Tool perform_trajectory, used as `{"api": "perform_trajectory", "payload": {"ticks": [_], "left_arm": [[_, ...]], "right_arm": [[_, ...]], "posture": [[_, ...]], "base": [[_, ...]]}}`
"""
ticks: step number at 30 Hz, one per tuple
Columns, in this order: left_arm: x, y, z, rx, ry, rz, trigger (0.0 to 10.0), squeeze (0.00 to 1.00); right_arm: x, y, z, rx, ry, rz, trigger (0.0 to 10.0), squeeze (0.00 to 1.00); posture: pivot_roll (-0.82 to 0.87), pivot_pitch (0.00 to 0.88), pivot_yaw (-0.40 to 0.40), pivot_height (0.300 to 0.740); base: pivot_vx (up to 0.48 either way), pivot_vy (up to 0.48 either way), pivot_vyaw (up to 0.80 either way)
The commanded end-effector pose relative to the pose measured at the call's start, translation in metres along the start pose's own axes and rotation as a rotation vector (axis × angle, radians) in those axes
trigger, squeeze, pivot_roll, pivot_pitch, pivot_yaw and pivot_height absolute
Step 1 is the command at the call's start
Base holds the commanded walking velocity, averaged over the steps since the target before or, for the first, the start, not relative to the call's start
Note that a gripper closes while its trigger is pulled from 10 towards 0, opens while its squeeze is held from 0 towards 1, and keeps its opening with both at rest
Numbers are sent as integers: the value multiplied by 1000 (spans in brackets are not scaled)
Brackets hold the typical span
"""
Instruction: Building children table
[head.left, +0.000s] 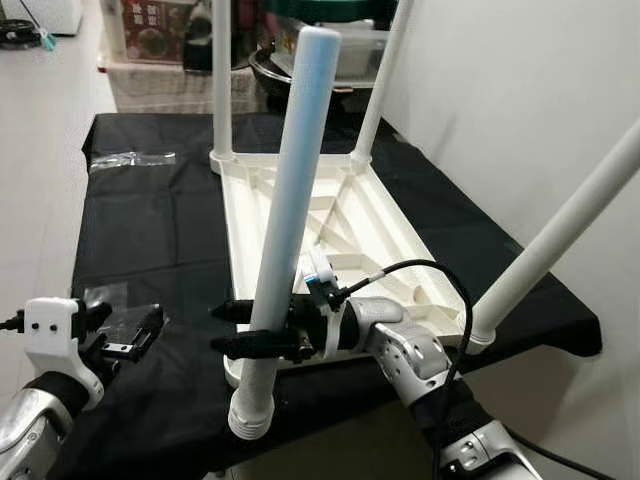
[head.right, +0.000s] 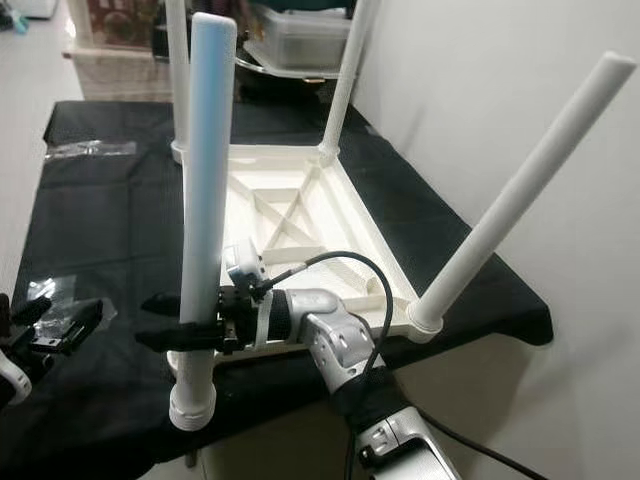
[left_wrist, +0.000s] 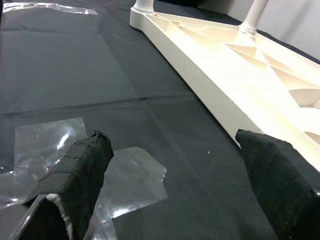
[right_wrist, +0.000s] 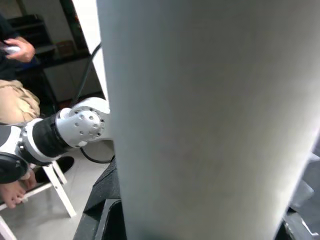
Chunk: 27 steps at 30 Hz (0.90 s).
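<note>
While the white table top (head.left: 300, 215) lies upside down on the black cloth (head.left: 150, 230), a loose white leg (head.left: 290, 210) is held nearly upright at its near corner, squeezed by the right gripper (head.left: 232, 327). The left gripper (left_wrist: 175, 185) is spread open nearby.

Right arm (head.left: 420, 365): silver, enters from the lower right of the head views and reaches toward lower centre, forearm roughly level, a black cable looping over the wrist. Right gripper (head.left: 228, 327): two long black fingers pointing toward the left of the frame, one above the other, clamped around the white table leg (head.left: 295, 200) low on its shaft.

Left arm (head.left: 30, 410): lower left corner of the frame, wrist raised. Left gripper (left_wrist: 175, 185): black padded fingers (left_wrist: 80, 170) spread wide apart, nothing between them, just above the black-covered desk (left_wrist: 100, 75).
</note>
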<state>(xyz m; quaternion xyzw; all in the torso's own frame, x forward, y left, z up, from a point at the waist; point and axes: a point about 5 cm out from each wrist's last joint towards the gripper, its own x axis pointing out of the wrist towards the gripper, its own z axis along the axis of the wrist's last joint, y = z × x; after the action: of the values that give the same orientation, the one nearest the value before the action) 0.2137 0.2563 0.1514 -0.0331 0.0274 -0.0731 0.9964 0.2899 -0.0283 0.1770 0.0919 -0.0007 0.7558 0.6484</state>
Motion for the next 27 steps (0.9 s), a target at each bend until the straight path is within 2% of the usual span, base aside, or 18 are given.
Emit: {"api": "perform_trajectory", "payload": {"ticks": [1,3,6,16,27], "left_arm": [[-1,0,-1,8,8,1,10000,0],[0,-1,-2,5,6,-5,10000,0],[2,-3,-2,2,5,-17,10000,0],[5,-6,1,-1,-2,-53,10000,0],[2,-11,2,-9,-1,-108,10000,0]], "right_arm": [[-6,-4,16,-19,-31,-12,0,0],[-8,-5,50,7,-165,29,0,0],[-9,-1,81,54,-317,84,0,0],[-6,-10,102,111,-506,6,0,0],[-1,-4,107,154,-557,34,0,0]], "posture": [[144,0,-159,740],[145,0,-156,740],[141,0,-152,740],[138,0,-143,740],[144,0,-138,740]], "base": [[0,0,0],[0,0,0],[0,0,0],[0,0,0],[0,0,0]]}}
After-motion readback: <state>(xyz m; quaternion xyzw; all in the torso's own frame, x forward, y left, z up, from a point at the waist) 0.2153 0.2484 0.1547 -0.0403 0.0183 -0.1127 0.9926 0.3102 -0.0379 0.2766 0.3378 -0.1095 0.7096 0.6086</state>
